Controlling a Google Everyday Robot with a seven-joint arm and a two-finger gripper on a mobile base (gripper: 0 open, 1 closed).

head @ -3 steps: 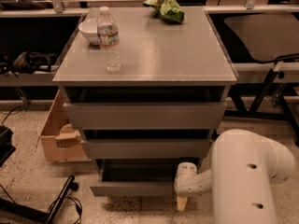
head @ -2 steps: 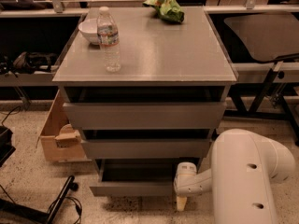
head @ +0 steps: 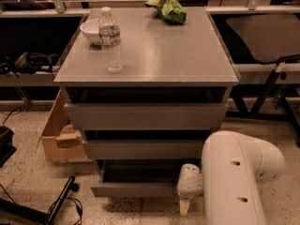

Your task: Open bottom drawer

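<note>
The arm and pincer have moved slightly since the earlier frames; the drawer sits as before.

Nearest the camera, the white arm point(head: 236, 177) fills the lower right, its wrist reaching left and down toward the speckled floor point(head: 28, 182). The pincer point(head: 184, 205) hangs low at the right end of the bottom drawer point(head: 136, 190), just beside its front panel. Whether it is open or closed cannot be told, and contact with the panel cannot be confirmed.

The bottom drawer is the lowest of three grey fronts and stands pulled out part way, with a dark interior showing behind its plain panel. Above it are the middle drawer point(head: 145, 150) and the top drawer point(head: 145, 116), each with a dark gap over it.

Black cables point(head: 61, 203) lie on the floor at lower left. A cardboard box point(head: 61, 139) stands against the cabinet's left side.

On the grey counter point(head: 164, 55) a clear water bottle point(head: 111, 39) stands upright at the left; its label carries print that cannot be read. A white bowl point(head: 91, 31) sits just behind the bottle. A green bag point(head: 168, 8) lies at the far edge; no writing on it is legible.
</note>
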